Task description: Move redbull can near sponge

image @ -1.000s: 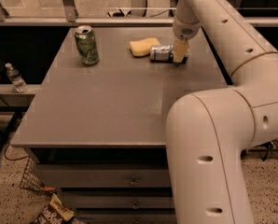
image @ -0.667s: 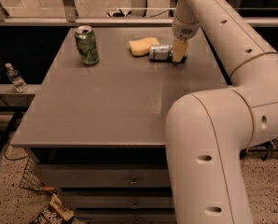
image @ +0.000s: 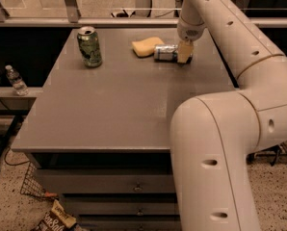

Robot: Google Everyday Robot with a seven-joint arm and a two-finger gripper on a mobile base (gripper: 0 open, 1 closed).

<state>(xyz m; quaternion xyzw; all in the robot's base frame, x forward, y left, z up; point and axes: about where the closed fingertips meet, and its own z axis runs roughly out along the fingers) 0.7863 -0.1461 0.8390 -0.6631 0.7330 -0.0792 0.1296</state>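
Observation:
The redbull can (image: 164, 52) lies on its side on the grey table (image: 124, 105), at the back right. Its left end is right beside the pale-yellow sponge (image: 146, 46). My gripper (image: 184, 54) hangs down from the arm at the can's right end, with a pale finger (image: 184, 52) covering that end.
A green can (image: 89, 46) stands upright at the back left of the table. My large white arm (image: 240, 129) fills the right side of the view. A water bottle (image: 16, 80) stands on a ledge to the left. Drawers and floor litter are below the table front.

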